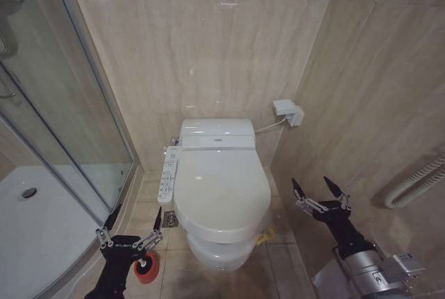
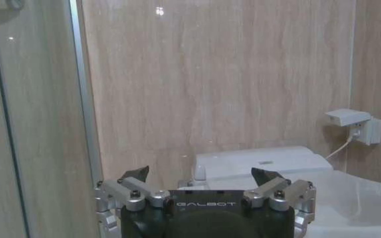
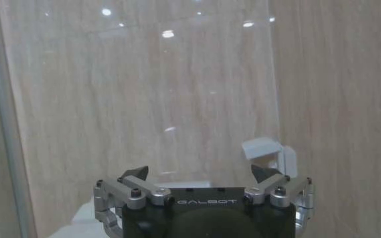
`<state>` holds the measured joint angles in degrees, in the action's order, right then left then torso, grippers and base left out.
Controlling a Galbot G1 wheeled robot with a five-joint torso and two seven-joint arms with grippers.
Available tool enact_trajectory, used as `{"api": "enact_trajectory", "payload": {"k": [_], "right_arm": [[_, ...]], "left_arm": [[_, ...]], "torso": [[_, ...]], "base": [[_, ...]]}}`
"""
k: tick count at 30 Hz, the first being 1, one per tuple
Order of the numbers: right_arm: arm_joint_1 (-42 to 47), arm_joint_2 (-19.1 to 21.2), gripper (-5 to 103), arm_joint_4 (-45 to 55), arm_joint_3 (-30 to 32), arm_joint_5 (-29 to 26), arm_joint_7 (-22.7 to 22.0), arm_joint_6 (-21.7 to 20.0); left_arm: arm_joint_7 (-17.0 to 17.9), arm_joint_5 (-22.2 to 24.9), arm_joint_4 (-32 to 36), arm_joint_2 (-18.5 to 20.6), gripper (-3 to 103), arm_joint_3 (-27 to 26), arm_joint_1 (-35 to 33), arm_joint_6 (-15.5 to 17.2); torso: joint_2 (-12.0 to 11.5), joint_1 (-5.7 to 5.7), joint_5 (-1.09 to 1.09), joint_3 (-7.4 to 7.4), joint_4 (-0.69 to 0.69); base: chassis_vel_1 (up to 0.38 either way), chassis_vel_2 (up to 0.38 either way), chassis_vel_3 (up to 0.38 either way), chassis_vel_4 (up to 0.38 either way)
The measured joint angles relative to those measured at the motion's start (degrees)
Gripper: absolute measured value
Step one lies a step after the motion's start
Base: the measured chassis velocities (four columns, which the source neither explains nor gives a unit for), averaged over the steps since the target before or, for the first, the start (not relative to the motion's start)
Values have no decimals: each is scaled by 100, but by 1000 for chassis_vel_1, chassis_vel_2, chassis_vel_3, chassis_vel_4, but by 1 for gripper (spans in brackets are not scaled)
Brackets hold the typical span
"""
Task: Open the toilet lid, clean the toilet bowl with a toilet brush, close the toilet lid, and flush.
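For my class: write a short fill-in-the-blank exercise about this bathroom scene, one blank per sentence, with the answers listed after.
1. The toilet lid is ____.
2. The left gripper hovers above a round ____ holder on the floor.
3. The right gripper has its fingers ____.
4. The button panel sits on the robot's ____ side of the toilet.

Answers: closed; red; open; left

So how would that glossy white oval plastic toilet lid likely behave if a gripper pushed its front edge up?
The glossy white oval plastic toilet lid lies shut and looks smooth, so fingers may slip on it. It probably pivots at the rear rather than sliding. It looks thin and stiff, likely light for its size. The left gripper and right gripper are both open and apart from it.
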<state>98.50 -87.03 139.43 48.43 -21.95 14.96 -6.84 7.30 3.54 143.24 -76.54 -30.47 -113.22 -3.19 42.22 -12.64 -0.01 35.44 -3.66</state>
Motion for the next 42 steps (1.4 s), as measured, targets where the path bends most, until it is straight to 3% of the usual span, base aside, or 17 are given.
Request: {"api": "enact_trajectory", "payload": {"k": [10, 42], "right_arm": [[244, -166, 100, 20, -434, 520, 172, 410], [243, -331, 100, -155, -485, 553, -74, 504]], "left_arm": [[0, 0, 0, 0, 100, 0, 0, 0], [0, 0, 0, 0, 100, 0, 0, 0]], "torso": [[0, 0, 0, 0, 0], [0, -1, 1, 0, -1]], "base": [[0, 0, 0, 0], [0, 0, 0, 0]]}}
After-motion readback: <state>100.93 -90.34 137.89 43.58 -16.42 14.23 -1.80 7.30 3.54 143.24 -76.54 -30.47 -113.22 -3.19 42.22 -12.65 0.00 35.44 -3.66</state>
